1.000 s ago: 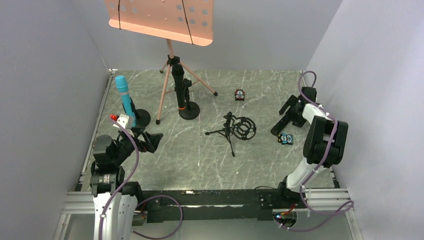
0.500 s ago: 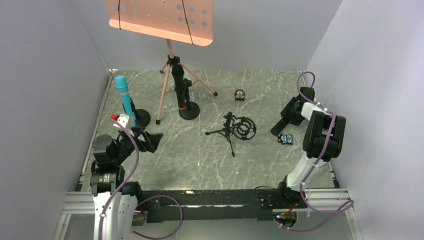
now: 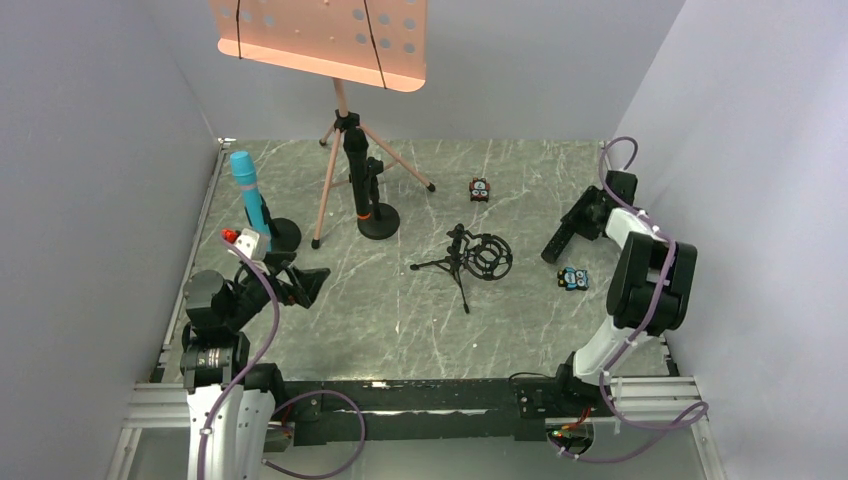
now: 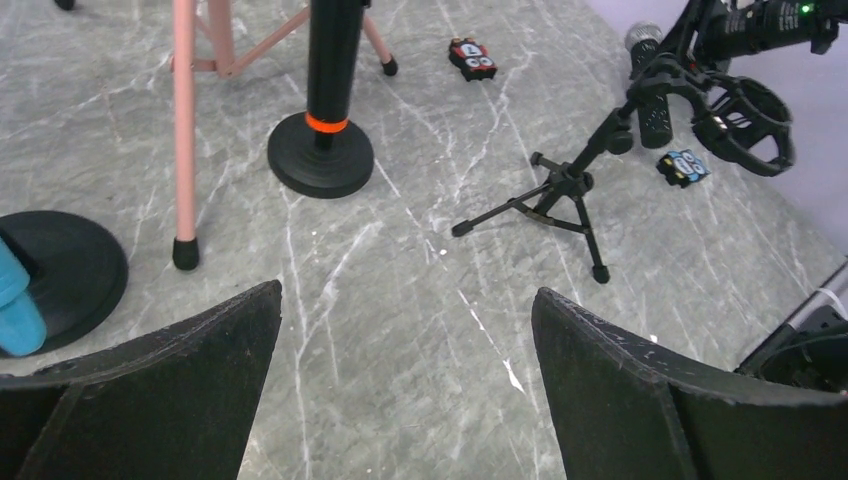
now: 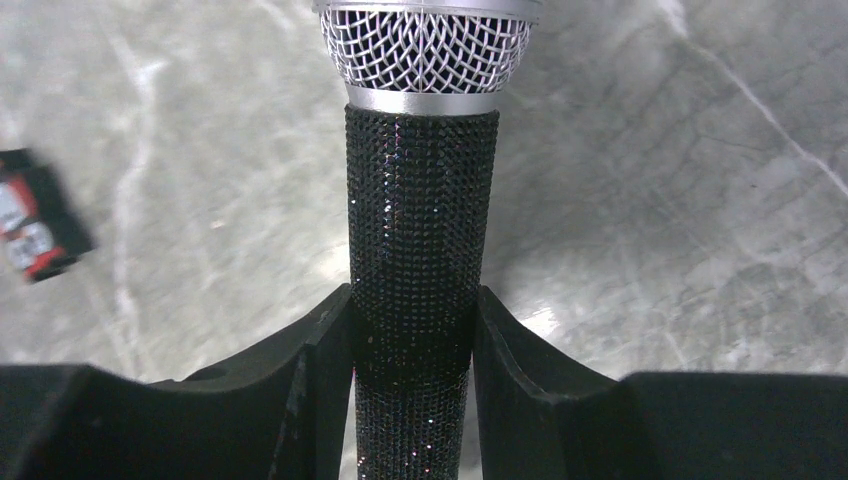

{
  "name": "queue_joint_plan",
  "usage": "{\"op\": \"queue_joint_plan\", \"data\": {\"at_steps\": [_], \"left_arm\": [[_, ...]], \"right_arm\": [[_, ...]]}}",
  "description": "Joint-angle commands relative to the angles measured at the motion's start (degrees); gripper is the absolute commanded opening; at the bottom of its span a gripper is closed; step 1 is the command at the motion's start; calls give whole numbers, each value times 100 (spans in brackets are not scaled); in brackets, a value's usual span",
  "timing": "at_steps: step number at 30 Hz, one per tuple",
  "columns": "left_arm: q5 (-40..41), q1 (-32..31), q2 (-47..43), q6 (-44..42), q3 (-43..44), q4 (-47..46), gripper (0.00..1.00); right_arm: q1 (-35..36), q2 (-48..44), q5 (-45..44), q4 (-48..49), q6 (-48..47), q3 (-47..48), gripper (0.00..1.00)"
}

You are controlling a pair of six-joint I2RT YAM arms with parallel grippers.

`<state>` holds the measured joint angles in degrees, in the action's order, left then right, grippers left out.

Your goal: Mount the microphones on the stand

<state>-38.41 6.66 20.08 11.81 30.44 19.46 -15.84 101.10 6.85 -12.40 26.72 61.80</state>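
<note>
In the right wrist view, my right gripper (image 5: 412, 295) is shut on the black microphone with a silver mesh head (image 5: 420, 200); both fingers press on its glittery body. From above, that microphone (image 3: 558, 240) is at the table's right side. The small black tripod stand (image 3: 470, 258) with a ring mount (image 4: 745, 115) is at the centre. A cyan-blue microphone (image 3: 248, 190) and a black one with an orange ring (image 3: 358, 180) stand upright in round bases at the back left. My left gripper (image 4: 405, 290) hangs open over bare table at the near left.
A pink music stand (image 3: 340, 130) on tripod legs stands at the back. One small toy block (image 3: 480, 189) lies behind the tripod stand. Another (image 3: 571, 278) lies just in front of the held microphone. Grey walls close in on three sides.
My right gripper's jaws have closed onto the mesh-head microphone, and its arm has shifted slightly toward the back. The left arm has not moved.
</note>
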Motion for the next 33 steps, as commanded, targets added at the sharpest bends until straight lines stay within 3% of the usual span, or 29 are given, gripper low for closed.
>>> {"op": "queue_joint_plan", "data": {"at_steps": [1,8,13,19,24,29,33], "left_arm": [[-654,-8,-12,295,-90,-645,99],[-1641,-27,333,2363,-327,-2287,99],[-1521,-476,416,2902,219,-2361,99],[-455,-2075,775,3004,499,-2619,99],[576,-3676,1819,2889,774,-3514,99],[1253,-4849,3312,2275,1818,-3929,99],[1650,-5442,4412,1962,2558,-4263,99]], "right_arm": [[-29,-875,969,737,54,-25,12],[-20,-2378,2442,1004,-517,-397,7],[-27,-3216,4299,1092,-1521,-458,7],[20,-3948,6297,748,-2363,-472,7],[131,-4429,7509,-179,-3341,-620,7],[199,-4825,8171,748,-2710,-1273,8],[229,-4909,8244,798,-2689,-1414,8]]}}
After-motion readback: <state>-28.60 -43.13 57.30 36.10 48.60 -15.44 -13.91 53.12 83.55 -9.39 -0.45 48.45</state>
